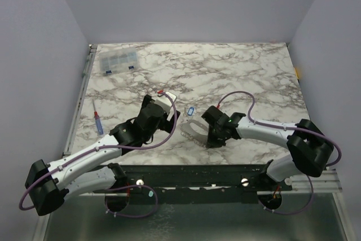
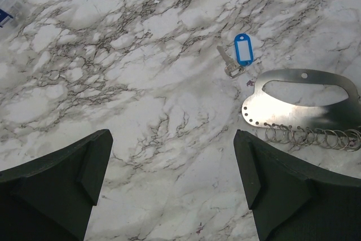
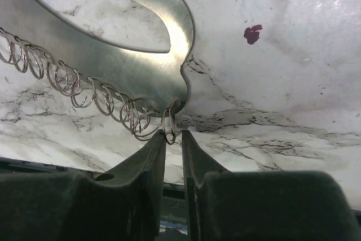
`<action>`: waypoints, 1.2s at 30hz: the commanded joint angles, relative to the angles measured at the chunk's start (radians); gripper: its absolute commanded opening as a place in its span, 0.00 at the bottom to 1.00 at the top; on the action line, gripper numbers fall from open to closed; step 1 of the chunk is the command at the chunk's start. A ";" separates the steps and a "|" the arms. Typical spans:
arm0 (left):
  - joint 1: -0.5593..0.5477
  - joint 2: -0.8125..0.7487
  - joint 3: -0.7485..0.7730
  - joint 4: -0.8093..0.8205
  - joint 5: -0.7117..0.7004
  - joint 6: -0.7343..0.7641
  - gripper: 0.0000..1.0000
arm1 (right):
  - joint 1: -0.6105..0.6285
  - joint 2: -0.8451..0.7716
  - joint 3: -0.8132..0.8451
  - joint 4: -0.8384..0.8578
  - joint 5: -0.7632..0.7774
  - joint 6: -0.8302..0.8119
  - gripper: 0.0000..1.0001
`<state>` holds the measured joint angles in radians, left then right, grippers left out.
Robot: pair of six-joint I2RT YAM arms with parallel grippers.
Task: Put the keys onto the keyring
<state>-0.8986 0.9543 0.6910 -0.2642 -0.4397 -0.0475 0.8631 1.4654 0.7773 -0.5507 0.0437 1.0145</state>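
- Since the right gripper (image 1: 211,141) sits low-centre against the metal plate (image 1: 193,130), hold it steady.
- Lower edge: the left gripper (image 2: 172,162) gapes wide and empty; the key (image 2: 224,56) lies upper right.
- Bottom centre: let the slightly open jaws pinch the end keyring (image 3: 169,123) at the plate's corner; pull gently outward.

Top view: soft, even light from overhead. Bench (image 1: 237,71) bright and sharp corner to corner. Arms (image 1: 90,156) throw faint, blurred shadows near the front edge.

Left wrist view: marble veins crisp. A grey shadow band crosses the right end of the plate (image 2: 293,108). Fingers (image 2: 62,184) dark, little surface detail.

Right wrist view: hard white glare on the plate's curve. Rings (image 3: 84,91) slightly soft. Fingers near black and blurred close to the lens. Bench washes out pale toward the right.
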 commanded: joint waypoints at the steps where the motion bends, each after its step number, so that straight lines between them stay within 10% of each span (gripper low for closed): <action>1: 0.002 0.002 -0.009 0.005 -0.017 0.005 0.99 | 0.020 -0.011 -0.015 0.006 0.041 0.031 0.21; 11: 0.001 0.006 -0.011 0.008 -0.008 0.003 0.99 | 0.035 -0.035 -0.016 -0.017 0.091 0.055 0.25; 36: 0.000 0.014 -0.014 0.022 0.001 0.010 0.99 | 0.064 -0.060 0.000 -0.015 0.177 -0.020 0.01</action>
<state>-0.8986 0.9710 0.6868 -0.2607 -0.4389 -0.0471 0.9176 1.4322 0.7506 -0.5411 0.1417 1.0382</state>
